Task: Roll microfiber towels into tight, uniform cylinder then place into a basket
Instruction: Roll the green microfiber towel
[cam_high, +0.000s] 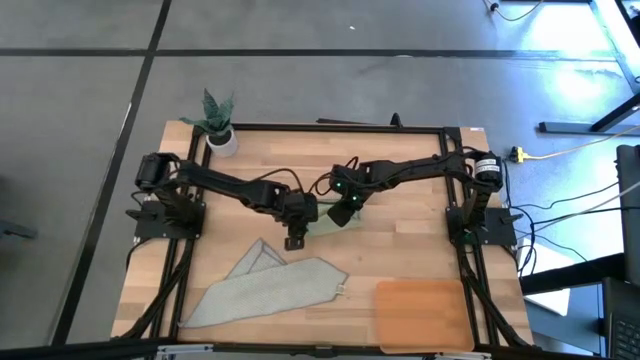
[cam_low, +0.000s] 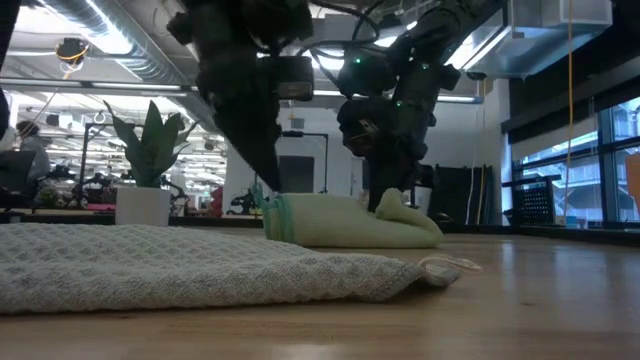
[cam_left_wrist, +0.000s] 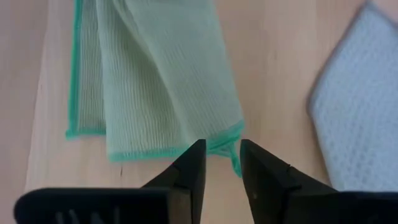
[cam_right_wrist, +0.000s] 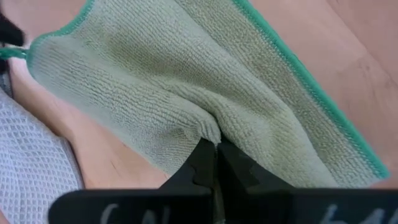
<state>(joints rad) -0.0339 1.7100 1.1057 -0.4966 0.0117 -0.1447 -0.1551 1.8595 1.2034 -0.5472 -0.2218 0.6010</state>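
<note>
While the green towel (cam_right_wrist: 205, 93) lies bundled near the middle of the tabletop (cam_high: 400, 240), it is folded over loosely rather than wound into a firm cylinder, with its teal-edged corner and a small loop tag spread flat in the left wrist view. Clamped on a fold of that cloth is the right pincer (cam_right_wrist: 214, 149), its fingers together with a ridge of fabric puckered up between them. At the other end, the left pincer (cam_left_wrist: 219, 163) hangs just over the towel's hemmed corner with its fingers apart and nothing between them.

Just beside the green bundle, toward the front of the tabletop, the grey towel (cam_high: 265, 285) lies flat and only folded at one corner, not yet rolled. Well apart from both, the basket (cam_high: 420, 310) sits at the front right edge, holding nothing that can be seen. A potted plant (cam_high: 217, 122) stands at the far left corner.

To do this step well, the left pincer would likely need to take the loose hem squarely, so that the edge stays straight. The right side should keep its pinch as an anchor while the cloth is turned over itself with steady tension. Slack at either end would probably give a cone or a floppy roll rather than an even cylinder.
</note>
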